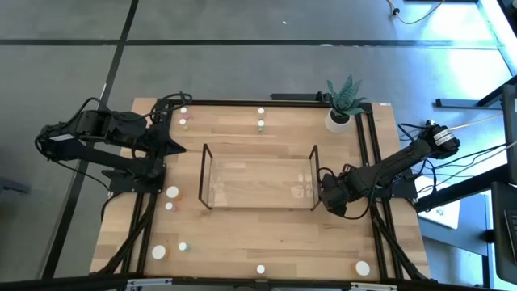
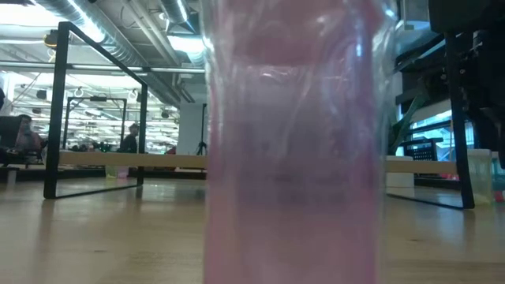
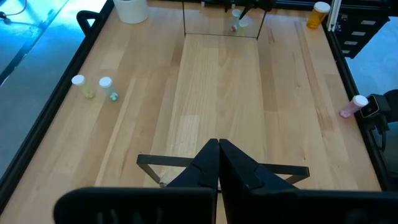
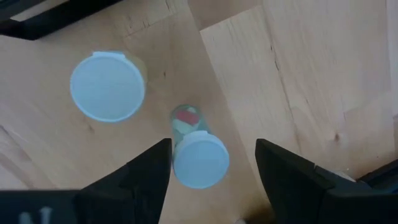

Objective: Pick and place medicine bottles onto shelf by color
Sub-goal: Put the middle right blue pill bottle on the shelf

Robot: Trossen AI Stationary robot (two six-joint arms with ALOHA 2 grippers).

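Hovering open, right pincer (image 4: 211, 165) straddles a bottle (image 4: 199, 158) just outside the shelf (image 1: 258, 148); none shelved yet, all remain on the table (image 1: 242, 234).

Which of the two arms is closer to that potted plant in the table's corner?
The right. The right gripper hangs at the clear shelf's right end, on the potted plant's side. The left gripper waits shut beyond the shelf's opposite end.
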